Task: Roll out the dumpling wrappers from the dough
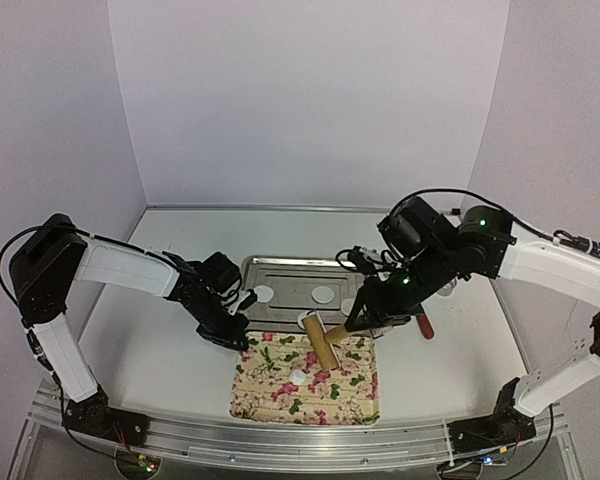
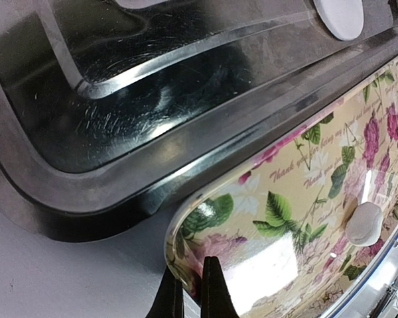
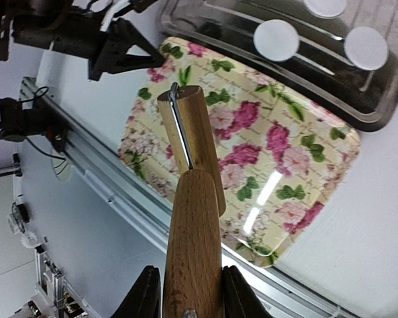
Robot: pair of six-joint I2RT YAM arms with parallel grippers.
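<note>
Dumpling wrappers [image 3: 276, 40] are only partly done, I judge. At lower centre of the top view, the floral board [image 1: 280, 395] carries a small thick dough lump [image 2: 366, 224] that is not yet flattened. Over the board is the wooden roller [image 1: 321, 342], its handle pinched by the right gripper [image 3: 191, 295]. The left gripper [image 2: 192, 291], pressed together and holding the edge, sits at the board's corner. Farther back, four finished wrappers lie flat in the metal tray [image 1: 292, 278].

Seemingly lilac walls [image 1: 310, 100] enclose a white table [image 1: 160, 340].
</note>
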